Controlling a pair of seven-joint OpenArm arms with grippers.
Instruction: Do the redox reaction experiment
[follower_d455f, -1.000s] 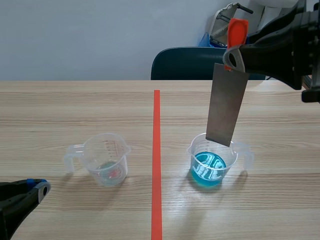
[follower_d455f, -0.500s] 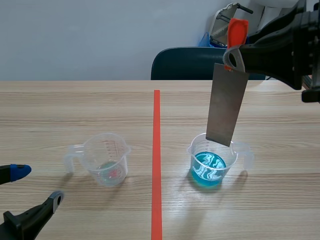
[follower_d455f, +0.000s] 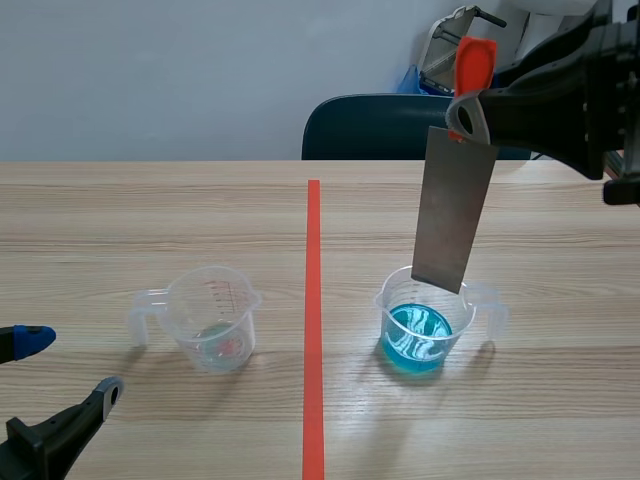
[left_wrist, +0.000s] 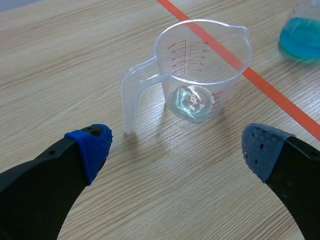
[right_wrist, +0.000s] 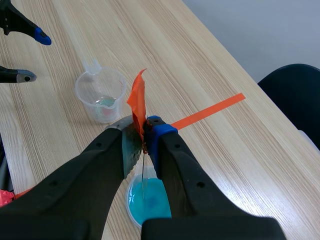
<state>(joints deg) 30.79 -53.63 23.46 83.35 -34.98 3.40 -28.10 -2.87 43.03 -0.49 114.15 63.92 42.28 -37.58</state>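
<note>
Grey sheet metal (follower_d455f: 455, 210) hangs straight down from the right gripper (follower_d455f: 465, 105), whose fingers are clamped on the sheet's upper end, where an orange tab (follower_d455f: 473, 62) sticks up past the fingertips. Directly under this gripper stands the blue-liquid beaker (follower_d455f: 425, 330). The sheet's lower edge sits at about rim height over the liquid; whether it touches the rim cannot be told. From the right wrist the sheet shows edge-on, running down from between the fingers toward the blue pool.

The left gripper (left_wrist: 177, 150) is low over the wooden table (follower_d455f: 150, 220) with its blue-padded fingers spread wide and nothing between them. Just ahead of it stands the clear beaker (left_wrist: 200, 70), upright, holding only a thin layer of clear liquid, its handle turned toward the left-hand finger. Nothing lies between the fingers and that beaker.

An orange tape line (follower_d455f: 313, 320) runs between the two beakers, well apart from each. Beyond the right gripper, past the table's far edge, is a dark chair (follower_d455f: 370, 127).
</note>
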